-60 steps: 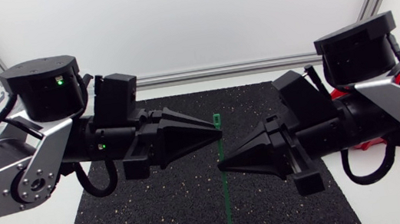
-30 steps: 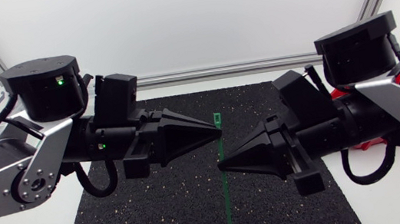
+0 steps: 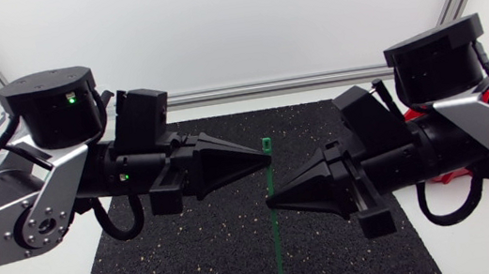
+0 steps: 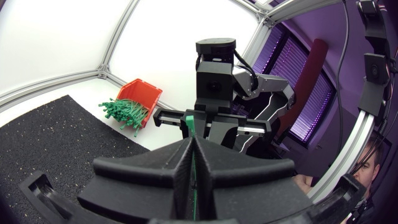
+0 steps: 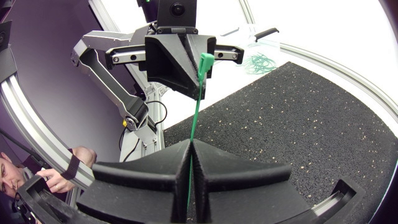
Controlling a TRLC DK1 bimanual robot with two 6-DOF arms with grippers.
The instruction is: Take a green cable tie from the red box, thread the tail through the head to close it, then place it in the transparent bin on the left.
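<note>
Two pincers meet nearly tip to tip above the middle of the mat (image 3: 194, 257), and both are clenched on the same green cable tie (image 3: 278, 246). The left pincer (image 3: 269, 160) has its wedge fingers pressed together on the strap just under the tie's head (image 5: 206, 60). Its own wrist view shows the green strip running right through the seam between the fingers. The right pincer (image 3: 270, 205) grips a little further along the strap, fingers squeezed just as flat. From its wrist view the tie rises out of the seam and straight up to that square head, which stands just beside the left pincer's tip.

The tie is one straight line, no loop, tail not through the head. In the head view its long free end runs on past the right pincer toward the near edge of the mat.

Moving outward, the left arm (image 3: 35, 202) and right arm (image 3: 472, 135) come in from their own sides, both stretched level toward the centre. Below them lies the black speckled mat on the white counter (image 3: 487, 252).

The red box (image 4: 142, 93) sits on the counter off a corner of the mat, with a bundle of loose green ties (image 4: 123, 112) spilling out of its open front. The transparent bin (image 5: 261, 38) stands past the mat on the left arm's side, with green looped ties (image 5: 258, 62) showing at its base.
</note>
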